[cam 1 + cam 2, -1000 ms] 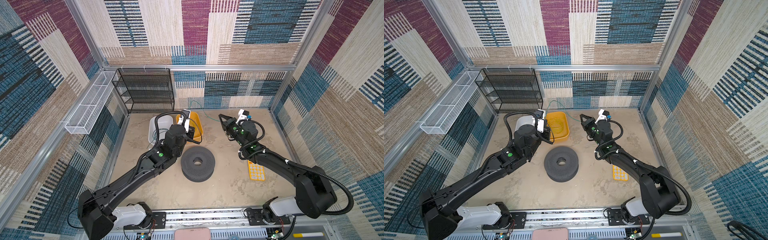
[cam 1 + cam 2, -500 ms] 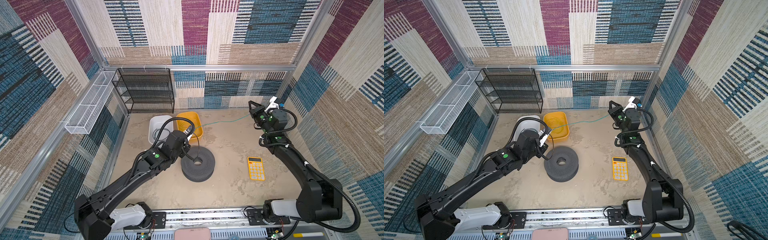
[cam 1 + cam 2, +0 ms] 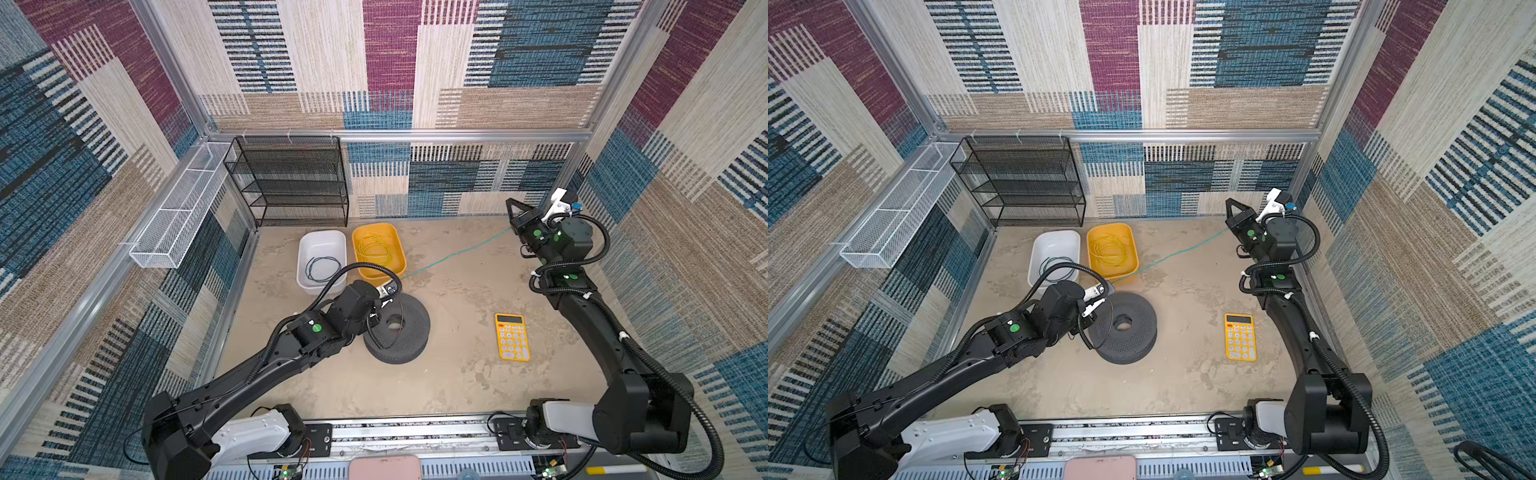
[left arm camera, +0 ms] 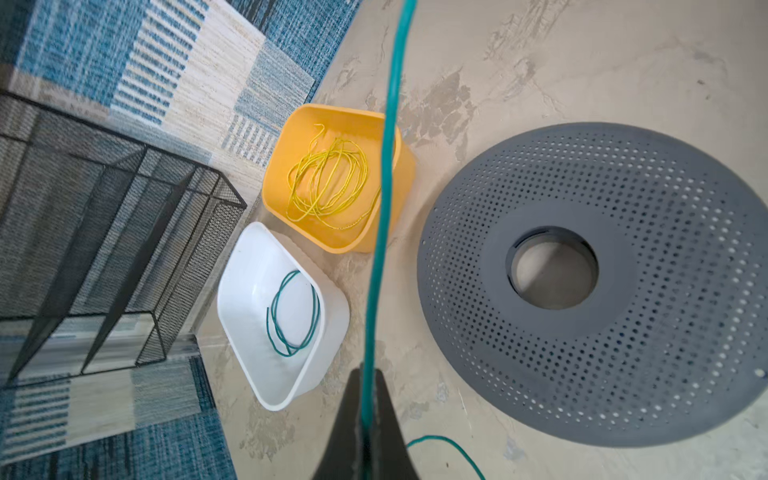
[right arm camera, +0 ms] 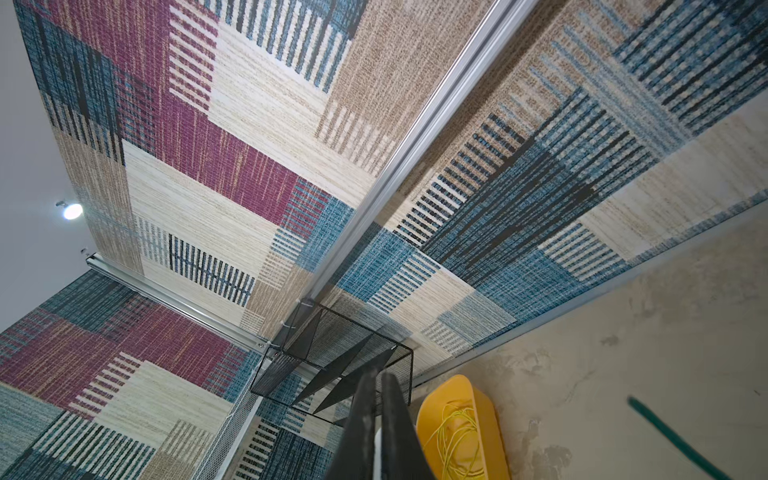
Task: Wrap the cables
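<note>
Yellow plastic calculator (image 3: 512,336), nearest me: lying idle, well apart from the work.

Grey perforated spool (image 3: 397,328): flat on the table, nothing wound on it.

Left gripper (image 4: 368,376): a second ago it was up by the bins, now it is low at the spool's edge. Its fingers (image 4: 347,415) are pinched tight on the teal cable (image 3: 457,254), with a slack tail trailing behind.

White bin (image 3: 300,266): dark cable (image 3: 323,269) coiled inside.

Yellow bin (image 3: 376,226): yellow cable (image 3: 374,249) in loose loops.

Right gripper (image 3: 508,202): swung from mid-table out to the far right corner, fingers drawn almost together. The teal cable runs taut to it above the table. I cannot see the pinch itself, but I judge that it holds.

Black mesh rack (image 3: 291,183): against the back wall.

My reading: the third cable is now stretched straight, and its coiling has not begun.
</note>
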Tool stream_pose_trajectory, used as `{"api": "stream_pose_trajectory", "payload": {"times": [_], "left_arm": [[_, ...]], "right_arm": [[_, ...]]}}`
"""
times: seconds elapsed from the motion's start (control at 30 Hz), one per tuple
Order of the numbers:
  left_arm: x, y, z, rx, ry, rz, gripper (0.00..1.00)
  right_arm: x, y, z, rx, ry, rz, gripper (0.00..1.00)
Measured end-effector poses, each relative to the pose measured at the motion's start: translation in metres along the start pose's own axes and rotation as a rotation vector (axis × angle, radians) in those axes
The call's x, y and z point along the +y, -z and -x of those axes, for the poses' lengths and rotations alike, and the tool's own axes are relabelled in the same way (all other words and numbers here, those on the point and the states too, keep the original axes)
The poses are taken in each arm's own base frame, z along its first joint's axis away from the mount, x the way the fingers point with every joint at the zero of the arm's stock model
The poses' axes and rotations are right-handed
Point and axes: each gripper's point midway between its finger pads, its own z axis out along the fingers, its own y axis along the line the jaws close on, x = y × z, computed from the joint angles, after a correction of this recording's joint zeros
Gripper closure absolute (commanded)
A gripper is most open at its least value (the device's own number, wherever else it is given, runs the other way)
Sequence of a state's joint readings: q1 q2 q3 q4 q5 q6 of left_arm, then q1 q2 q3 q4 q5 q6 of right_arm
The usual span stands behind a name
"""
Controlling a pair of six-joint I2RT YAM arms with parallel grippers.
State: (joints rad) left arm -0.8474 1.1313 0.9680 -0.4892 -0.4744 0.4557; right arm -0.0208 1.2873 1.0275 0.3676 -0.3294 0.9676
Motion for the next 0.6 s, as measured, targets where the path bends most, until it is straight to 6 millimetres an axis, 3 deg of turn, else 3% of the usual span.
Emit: {"api": "stream_pose_trajectory", "payload": {"times": [0.17, 0.57, 0.6], "left_arm": [[-0.013, -0.005, -0.003, 0.009, -0.049, -0.001, 1.00], [-0.014, -0.021, -0.017, 0.110, -0.100, 0.052, 1.00], [-0.013, -0.022, -0.019, 0.126, -0.104, 0.060, 0.93]], "right_arm": [[-0.001, 0.004, -0.001, 0.023, 0.000, -0.003, 1.00], [-0.017, 0.012, -0.020, 0.078, -0.024, -0.005, 1.00], [-0.018, 0.012, -0.023, 0.083, -0.025, -0.006, 1.00]]}}
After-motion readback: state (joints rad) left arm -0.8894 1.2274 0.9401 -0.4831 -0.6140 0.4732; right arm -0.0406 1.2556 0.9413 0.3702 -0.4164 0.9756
